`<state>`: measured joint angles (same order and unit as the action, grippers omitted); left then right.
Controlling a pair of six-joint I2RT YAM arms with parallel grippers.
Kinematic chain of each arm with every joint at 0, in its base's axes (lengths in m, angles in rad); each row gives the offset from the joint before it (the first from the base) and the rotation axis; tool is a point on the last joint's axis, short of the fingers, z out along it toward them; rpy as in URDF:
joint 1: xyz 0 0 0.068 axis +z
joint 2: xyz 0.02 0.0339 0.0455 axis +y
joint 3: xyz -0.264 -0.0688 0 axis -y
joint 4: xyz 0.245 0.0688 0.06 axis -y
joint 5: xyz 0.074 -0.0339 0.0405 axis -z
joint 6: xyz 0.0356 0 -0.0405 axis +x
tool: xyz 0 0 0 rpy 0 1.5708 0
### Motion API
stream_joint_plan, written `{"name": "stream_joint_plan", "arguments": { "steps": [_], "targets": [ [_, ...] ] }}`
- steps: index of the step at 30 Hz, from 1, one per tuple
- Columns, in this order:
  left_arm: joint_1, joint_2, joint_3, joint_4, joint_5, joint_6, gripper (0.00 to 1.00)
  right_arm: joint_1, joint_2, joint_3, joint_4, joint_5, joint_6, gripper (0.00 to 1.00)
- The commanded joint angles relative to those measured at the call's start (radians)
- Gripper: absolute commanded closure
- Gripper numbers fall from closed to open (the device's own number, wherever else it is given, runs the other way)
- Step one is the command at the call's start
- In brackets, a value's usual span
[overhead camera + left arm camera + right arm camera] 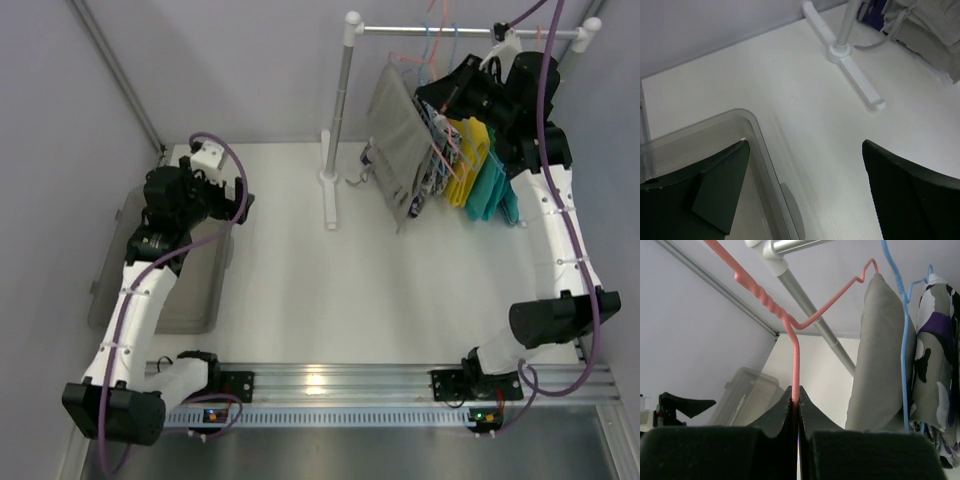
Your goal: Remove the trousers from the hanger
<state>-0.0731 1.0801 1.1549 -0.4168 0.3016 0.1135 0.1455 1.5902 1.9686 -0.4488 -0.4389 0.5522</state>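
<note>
Right fingers (776,416) clamp the pink hanger (795,360), hiding its lower wire; left fingers (715,187) gape wide.

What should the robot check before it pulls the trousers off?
1. Right pincer shut on the pink wire hanger: ok.
2. Grey trousers draped on that hanger: ok.
3. Left pincer open, ready to grab: ok.
4. Left pincer close to the trousers: not ok; it hovers by the clear plastic bin, far off.
5. Hanger's hook on the silver metal rail: cannot tell; the hook runs out of view.
</note>
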Motion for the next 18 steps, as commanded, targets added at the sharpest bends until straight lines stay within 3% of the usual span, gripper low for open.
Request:
{"name": "stream_joint_plan", "arguments": {
  "steps": [1, 4, 7, 11, 13, 14, 18],
  "targets": [
    [-0.065, -0.054, -0.067, 0.237, 0.028, 0.124, 0.01, -0.014, -0.125, -0.023, 0.156, -0.032, 0.012, 1.0],
    [-0.203, -0.098, -0.177, 0.353, -0.1, 0.274, 0.01, -0.014, -0.171, -0.051, 0.154, -0.038, 0.028, 1.0],
    [-0.33, -0.123, -0.326, 0.603, -0.206, 0.44, 0.01, -0.014, -0.206, -0.068, 0.15, -0.052, 0.043, 1.0],
    [-0.521, -0.095, -0.487, 1.015, -0.291, 0.636, 0.01, -0.014, -0.251, -0.076, 0.13, -0.063, 0.06, 1.0],
    [-0.615, -0.056, -0.566, 1.171, -0.344, 0.653, 0.01, -0.012, -0.266, -0.08, 0.121, -0.061, 0.078, 1.0],
    [-0.646, -0.034, -0.63, 1.363, -0.351, 0.688, 0.01, -0.011, -0.271, -0.08, 0.108, -0.06, 0.083, 1.0],
    [-0.78, 0.107, -0.705, 1.724, -0.338, 0.774, 0.01, 0.011, -0.295, -0.102, 0.099, -0.009, 0.117, 1.0]
  ]
}}
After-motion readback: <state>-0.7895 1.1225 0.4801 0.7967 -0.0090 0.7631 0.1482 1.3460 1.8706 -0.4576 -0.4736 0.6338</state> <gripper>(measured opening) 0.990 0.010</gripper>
